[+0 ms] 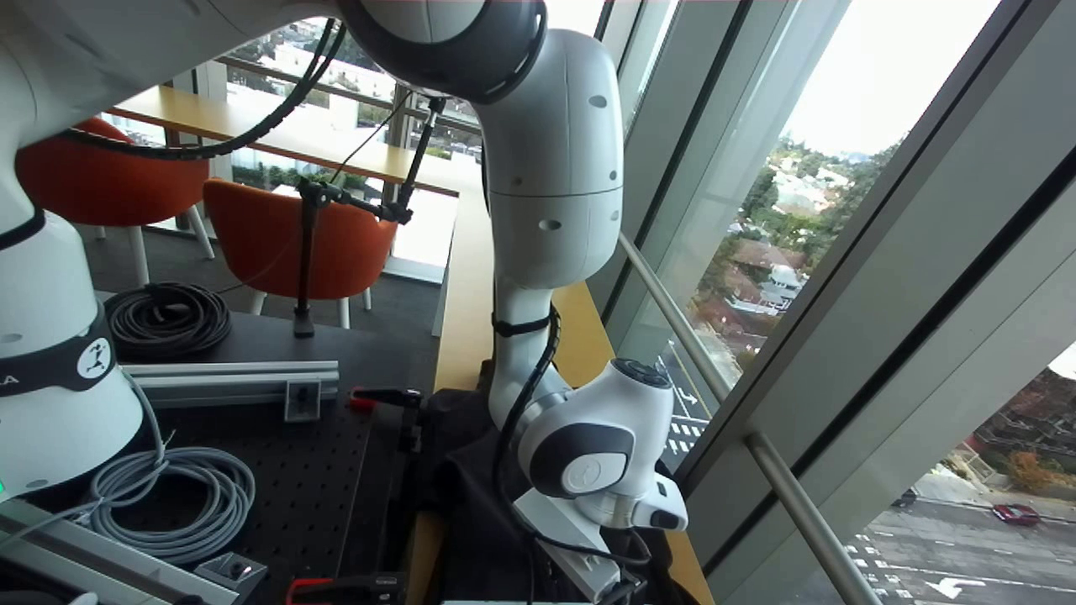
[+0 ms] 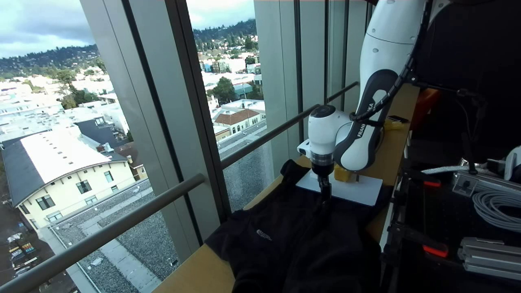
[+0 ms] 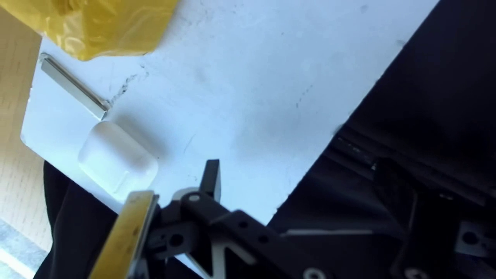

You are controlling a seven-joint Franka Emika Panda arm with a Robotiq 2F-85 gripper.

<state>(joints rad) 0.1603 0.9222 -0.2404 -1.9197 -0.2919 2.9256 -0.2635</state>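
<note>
My gripper (image 3: 296, 170) is open in the wrist view, its fingers wide apart with nothing seen between them. One finger is over a white board (image 3: 240, 97), the other over black cloth. In an exterior view the gripper (image 2: 325, 197) points down by the board's edge, close above a black jacket (image 2: 285, 238) with a small white logo; whether it touches is too dark to tell. On the board lie a rounded white case (image 3: 116, 159), a shiny metal bar (image 3: 73, 87) and a yellow plastic-wrapped thing (image 3: 112, 31), also in an exterior view (image 2: 342, 175).
A wooden ledge (image 2: 195, 270) runs along the windows beneath the jacket. A metal handrail (image 2: 266, 142) passes close behind the wrist. The black bench bears red-tipped clamps (image 2: 435, 250), a grey cable coil (image 1: 172, 504), aluminium profiles (image 1: 235, 378) and a black stand (image 1: 307, 260).
</note>
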